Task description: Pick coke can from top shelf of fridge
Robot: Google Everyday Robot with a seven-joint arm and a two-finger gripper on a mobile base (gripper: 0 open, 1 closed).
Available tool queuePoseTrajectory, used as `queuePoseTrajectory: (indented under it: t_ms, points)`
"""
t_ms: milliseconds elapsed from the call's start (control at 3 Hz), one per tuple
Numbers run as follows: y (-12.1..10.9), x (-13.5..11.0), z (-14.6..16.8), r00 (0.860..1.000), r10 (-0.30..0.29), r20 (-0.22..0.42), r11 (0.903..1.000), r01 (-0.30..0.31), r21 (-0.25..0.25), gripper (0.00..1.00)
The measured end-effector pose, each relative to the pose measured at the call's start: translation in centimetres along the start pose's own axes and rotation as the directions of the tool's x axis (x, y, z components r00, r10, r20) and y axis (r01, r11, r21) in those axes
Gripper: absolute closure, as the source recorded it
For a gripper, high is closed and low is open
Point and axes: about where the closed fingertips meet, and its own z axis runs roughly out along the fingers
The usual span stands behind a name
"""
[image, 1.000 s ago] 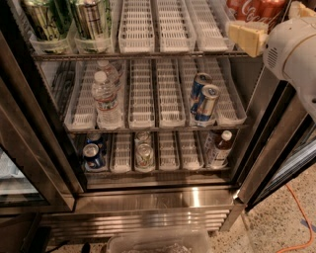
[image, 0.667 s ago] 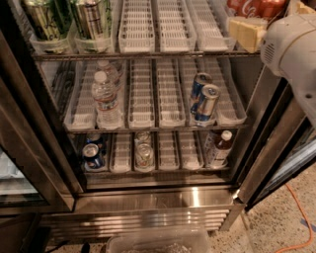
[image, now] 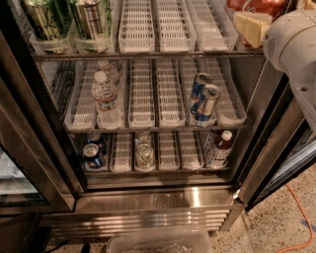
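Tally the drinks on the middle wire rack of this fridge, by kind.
Clear plastic water bottles: 2
Blue-and-silver drink cans: 2
Total: 4
The gripper is higher up, at the right end of the top shelf, just below the red coke can.

Item 1: my arm [image: 295, 47]. White rounded housing, upper rt of view, runs from rt edge twd top.
Item 2: my gripper [image: 253, 28]. Pale yellow, at arm's fwd end, top rt, pointing up-left, partly cut by frame edge.
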Motion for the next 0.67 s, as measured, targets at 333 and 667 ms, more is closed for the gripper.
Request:
queuePoseTrajectory:
  t_ms: [333, 667]
  points:
    - [-0.72, 0.53, 0.5, 1.0, 0.004, -0.011, 0.9996, -0.003, 0.027, 0.22]
    - [-0.9, 1.26, 0.96, 0.999, 0.021, -0.031, 0.9993, -0.02, 0.032, 0.24]
